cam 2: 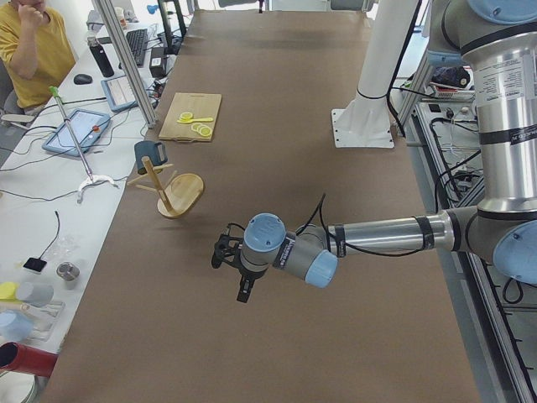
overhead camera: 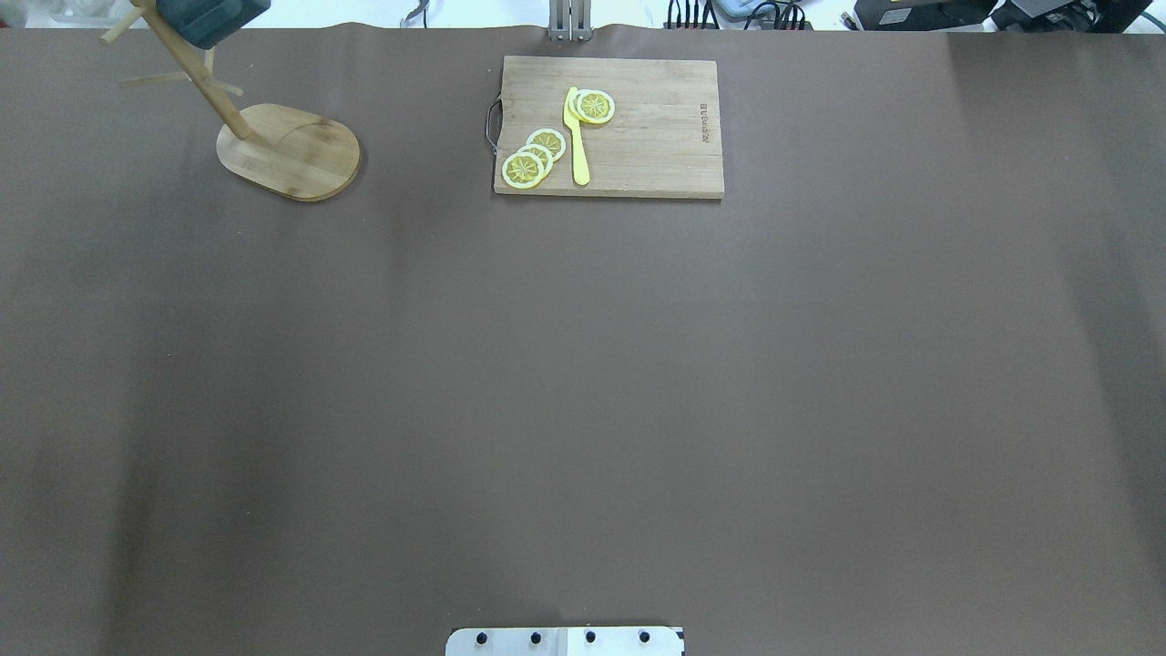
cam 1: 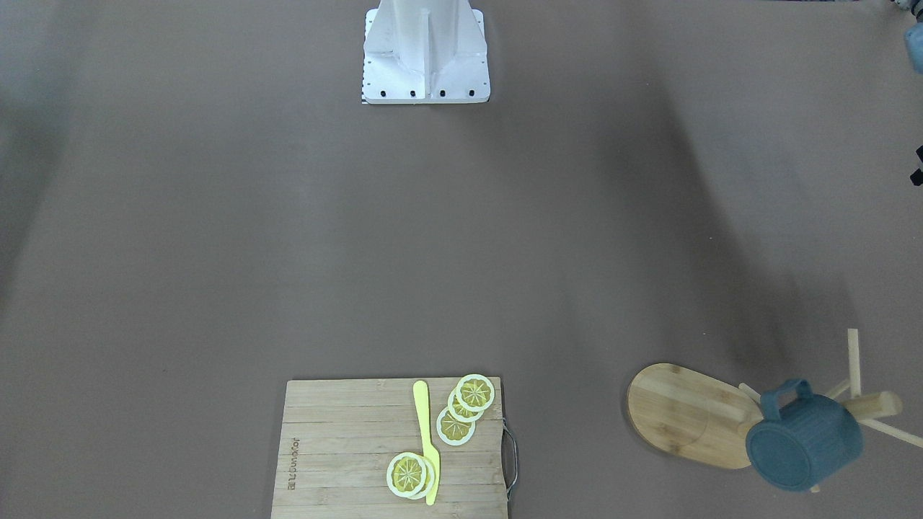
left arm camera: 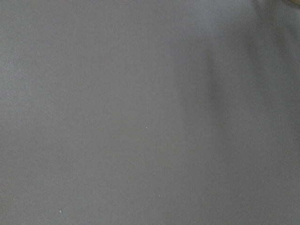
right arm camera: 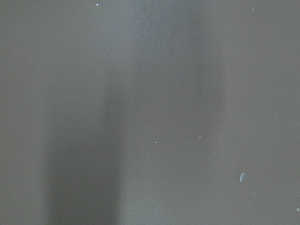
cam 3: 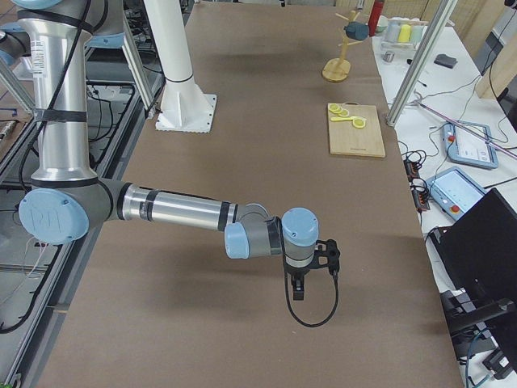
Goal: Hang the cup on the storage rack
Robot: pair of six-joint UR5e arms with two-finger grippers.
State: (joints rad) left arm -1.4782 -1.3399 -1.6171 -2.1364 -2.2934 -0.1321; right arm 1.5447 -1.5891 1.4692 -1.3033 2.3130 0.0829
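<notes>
The dark teal-blue cup (cam 1: 804, 436) hangs on a peg of the light wooden storage rack (cam 1: 685, 414), off the table. Both also show in the overhead view, the cup (overhead camera: 209, 16) at the top left above the rack's oval base (overhead camera: 290, 150). My left gripper (cam 2: 243, 290) shows only in the exterior left view, above bare table, well away from the rack (cam 2: 183, 195). My right gripper (cam 3: 296, 291) shows only in the exterior right view, far from the cup (cam 3: 355, 31). I cannot tell whether either gripper is open or shut. Both wrist views show only the brown table surface.
A rectangular slatted cutting board (overhead camera: 656, 128) with lemon slices (overhead camera: 533, 157) and a yellow knife (overhead camera: 576, 137) lies at the table's far edge. The robot's white base (cam 1: 425, 54) stands at the near edge. A person (cam 2: 38, 50) sits at a side desk.
</notes>
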